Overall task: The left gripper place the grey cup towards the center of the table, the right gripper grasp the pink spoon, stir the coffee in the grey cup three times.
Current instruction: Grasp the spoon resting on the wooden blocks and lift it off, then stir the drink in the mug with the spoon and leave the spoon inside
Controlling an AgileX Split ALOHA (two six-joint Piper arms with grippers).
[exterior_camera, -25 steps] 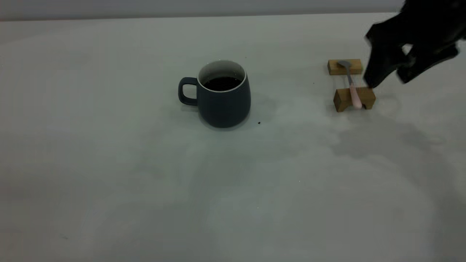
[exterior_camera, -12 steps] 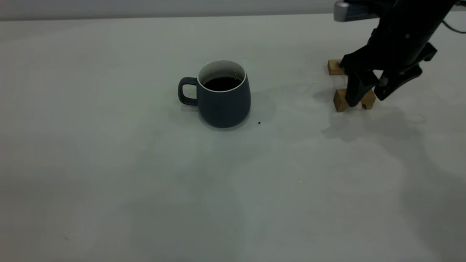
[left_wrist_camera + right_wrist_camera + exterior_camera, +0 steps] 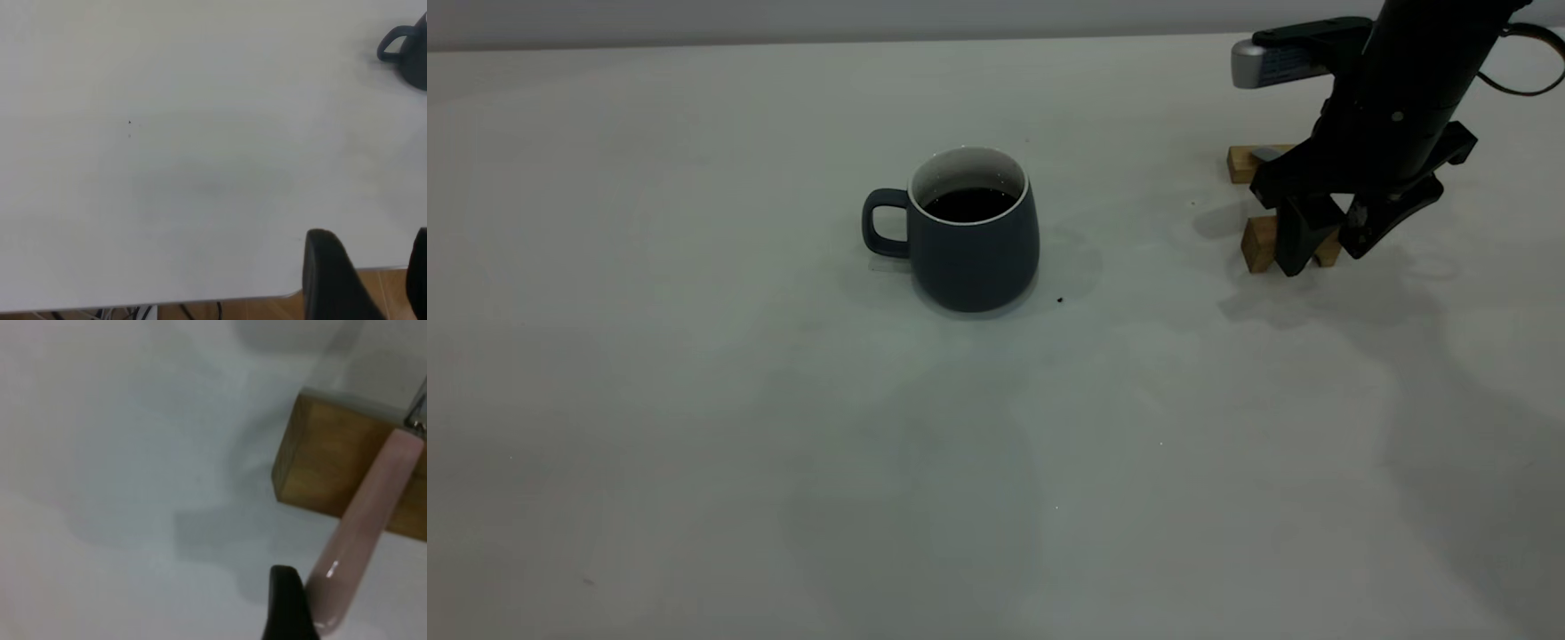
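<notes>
**Closing In on the Spoon Handle**

Spreading across every view, the table is the plain off-white ground for everything else. At the upper right of the exterior view, the right gripper is the next largest thing: it hangs low over two small wooden blocks, its jaws apart and pointing down on either side of the spoon's handle. The grey cup stands upright near the middle of the frame, handle to the left, well apart from the blocks, with the coffee dark and flat inside it. So the cup looks already placed, and the step in hand is, I judge, the grasp of the pink spoon.

The left gripper sits back at the table's near edge (only dark finger shapes show at the lower right of its wrist view), parted and holding nothing, far from the cup.

In the exterior view the spoon is mostly hidden behind the right gripper. The right wrist view shows it better: the pink handle lies across the wooden block at the right of the frame, its rounded end overhanging, with one black fingertip just beside that end at the lower centre. I cannot tell whether they touch.

The next move probably calls for closing squarely on the handle's overhanging end, then lifting straight up so the blocks are not dragged.
</notes>
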